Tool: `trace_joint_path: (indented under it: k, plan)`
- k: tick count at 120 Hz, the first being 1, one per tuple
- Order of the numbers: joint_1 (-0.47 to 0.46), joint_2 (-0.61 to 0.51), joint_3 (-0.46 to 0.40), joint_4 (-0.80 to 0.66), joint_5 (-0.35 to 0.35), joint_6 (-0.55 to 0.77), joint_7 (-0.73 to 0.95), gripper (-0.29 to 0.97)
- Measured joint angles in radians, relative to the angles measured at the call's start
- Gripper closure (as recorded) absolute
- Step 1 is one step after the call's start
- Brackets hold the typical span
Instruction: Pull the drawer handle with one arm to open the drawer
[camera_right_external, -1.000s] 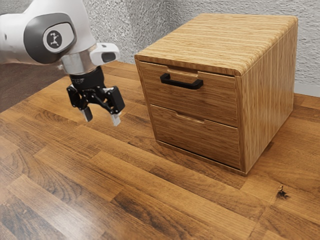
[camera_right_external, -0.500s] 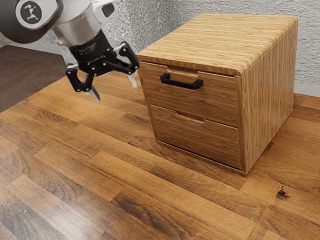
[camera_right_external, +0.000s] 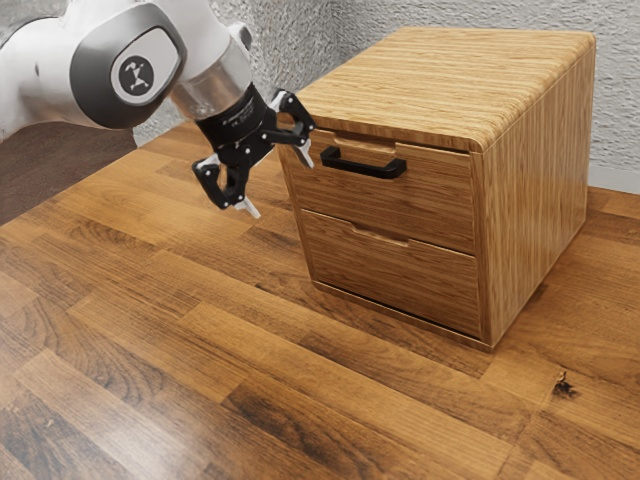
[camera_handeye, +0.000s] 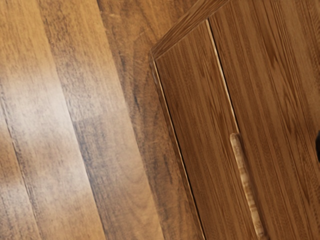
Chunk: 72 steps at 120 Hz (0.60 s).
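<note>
Tool (camera_right_external: 275, 180) is wide open, fingers spread, gripping nothing, tilted in at the cabinet's (camera_right_external: 470, 90) front corner. The black handle (camera_right_external: 363, 163) sits just past its upper finger, untouched, on the top drawer (camera_right_external: 420, 200), which is flush and shut. The wooden table (camera_right_external: 200, 380) lies below the tool.

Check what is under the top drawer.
A second drawer sits directly under the top drawer, in the same wooden cabinet. Both fronts look shut, so what lies inside either drawer is hidden.
</note>
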<state>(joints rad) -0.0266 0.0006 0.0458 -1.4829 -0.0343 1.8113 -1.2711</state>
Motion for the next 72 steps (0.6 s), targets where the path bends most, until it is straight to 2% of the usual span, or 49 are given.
trace_joint_path:
  k: [25,72]
  plan:
    - [-0.019,0.030,0.001,-0.002,-0.029,0.125,-0.108,0.00]
    - [-0.014,0.059,0.002,-0.008,-0.036,0.218,-0.246,0.00]
